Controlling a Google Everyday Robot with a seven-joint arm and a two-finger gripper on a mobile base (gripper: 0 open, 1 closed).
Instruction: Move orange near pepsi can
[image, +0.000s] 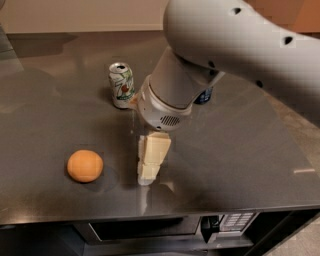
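Note:
The orange (85, 166) lies on the dark grey table (240, 150) at the front left. The pepsi can (204, 96) stands at the back middle. It is mostly hidden behind my arm, and only a dark blue strip of it shows. My gripper (146, 175) points down at the table just right of the orange, a short gap away, and holds nothing that I can see. The big white arm (225, 40) reaches in from the upper right.
A white-and-green can (121, 85) stands upright at the back, left of my arm. The table's front edge runs just below the orange and the gripper. An appliance with a keypad (230, 222) sits under the table.

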